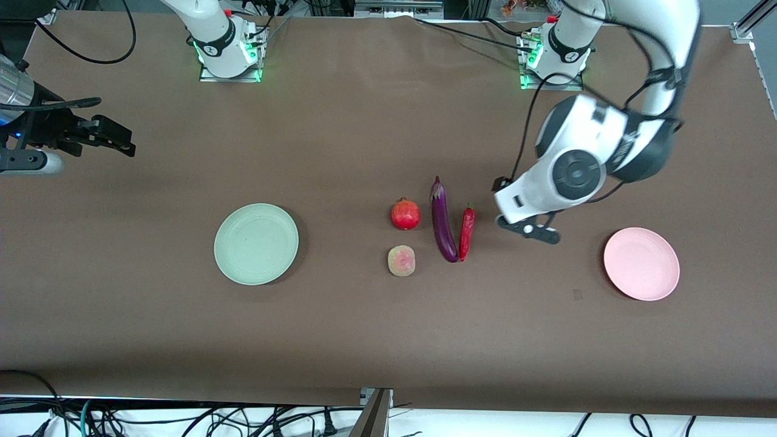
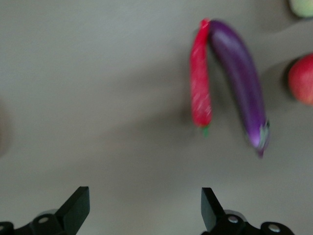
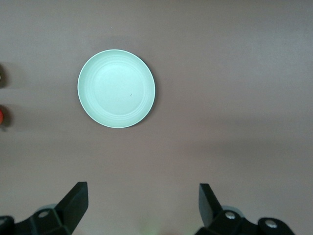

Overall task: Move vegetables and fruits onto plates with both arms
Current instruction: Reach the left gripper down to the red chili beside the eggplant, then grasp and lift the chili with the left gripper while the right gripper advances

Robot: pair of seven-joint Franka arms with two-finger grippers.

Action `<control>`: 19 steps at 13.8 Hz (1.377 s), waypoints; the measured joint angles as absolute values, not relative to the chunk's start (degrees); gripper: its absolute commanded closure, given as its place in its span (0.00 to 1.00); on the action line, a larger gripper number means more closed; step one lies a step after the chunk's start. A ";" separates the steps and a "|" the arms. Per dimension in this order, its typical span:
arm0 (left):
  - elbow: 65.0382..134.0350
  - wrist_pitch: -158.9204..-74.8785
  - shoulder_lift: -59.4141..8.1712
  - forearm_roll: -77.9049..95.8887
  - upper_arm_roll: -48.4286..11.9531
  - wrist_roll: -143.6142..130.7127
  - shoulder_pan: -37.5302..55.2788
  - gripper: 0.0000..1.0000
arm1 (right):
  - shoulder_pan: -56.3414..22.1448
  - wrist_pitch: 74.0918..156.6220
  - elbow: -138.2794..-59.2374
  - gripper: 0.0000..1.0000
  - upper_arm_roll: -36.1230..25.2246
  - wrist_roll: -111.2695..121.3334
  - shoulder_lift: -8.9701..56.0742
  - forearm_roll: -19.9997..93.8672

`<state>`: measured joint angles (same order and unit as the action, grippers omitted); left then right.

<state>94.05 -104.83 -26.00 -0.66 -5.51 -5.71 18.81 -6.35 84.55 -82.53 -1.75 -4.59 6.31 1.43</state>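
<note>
Both pincers gape, left pincer point(image 2: 144, 208) over table beside chili point(image 1: 466, 233).

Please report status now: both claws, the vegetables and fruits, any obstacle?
Left claw open, above table beside thin red chili pepper. Right claw open, waiting at right arm's end. Both plates bare; nothing in the way.

Left wrist view blurred throughout, pomegranate point(image 2: 302, 79) cut by frame's right edge, pale yellowish fruit point(image 2: 301, 7) clipped at upper right corner, both grippers' bodies cut off along the wrist views' bottom edges, right arm's upper links cut by front view's top edge.
</note>
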 measured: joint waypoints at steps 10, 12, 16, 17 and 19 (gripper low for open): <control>99.29 -128.52 -36.42 -0.64 -5.49 -8.21 23.15 0.00 | -6.34 85.72 -82.49 0.00 -1.76 -4.61 6.31 1.43; 99.45 -129.42 -37.17 -0.64 -5.47 -8.15 23.15 0.00 | -6.34 85.97 -82.50 0.00 -1.76 -4.60 6.32 1.43; 100.02 -129.81 -38.32 -0.64 -5.43 -8.08 23.15 0.11 | -6.34 87.52 -82.50 0.00 -1.76 -4.61 6.55 1.43; 100.08 -130.20 -38.61 -0.64 -5.42 -7.89 23.15 0.36 | -6.34 88.03 -82.50 0.00 -1.76 -4.61 6.81 1.43; 100.09 -130.43 -38.82 -0.64 -5.42 -7.49 23.17 0.75 | -6.35 88.58 -82.50 0.00 -1.75 -4.60 7.26 1.43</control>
